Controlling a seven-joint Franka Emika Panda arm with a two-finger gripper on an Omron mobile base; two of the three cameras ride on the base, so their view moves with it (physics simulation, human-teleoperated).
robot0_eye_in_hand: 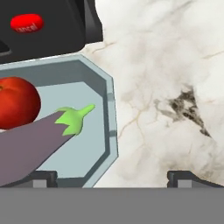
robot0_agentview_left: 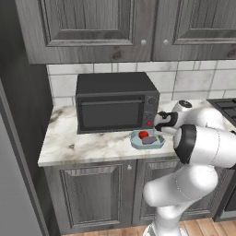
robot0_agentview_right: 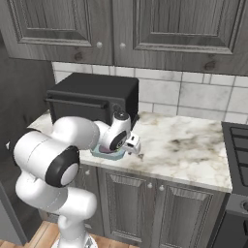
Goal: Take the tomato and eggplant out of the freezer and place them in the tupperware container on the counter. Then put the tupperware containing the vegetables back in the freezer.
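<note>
Sitting near the front edge of the worktop (robot0_agentview_left: 83,145), the tupperware container (robot0_agentview_left: 138,144) is holding the tomato (robot0_agentview_left: 144,134) and the eggplant (robot0_agentview_left: 148,140) side by side, just before the black microwave (robot0_agentview_left: 115,103). The claw (robot0_eye_in_hand: 111,177) is hovering over the container's right rim with its fingertips (robot0_eye_in_hand: 186,177) spread and gripping nothing. Open marbled surface is lying to the right, bounded by a stove (robot0_agentview_right: 237,140).
</note>
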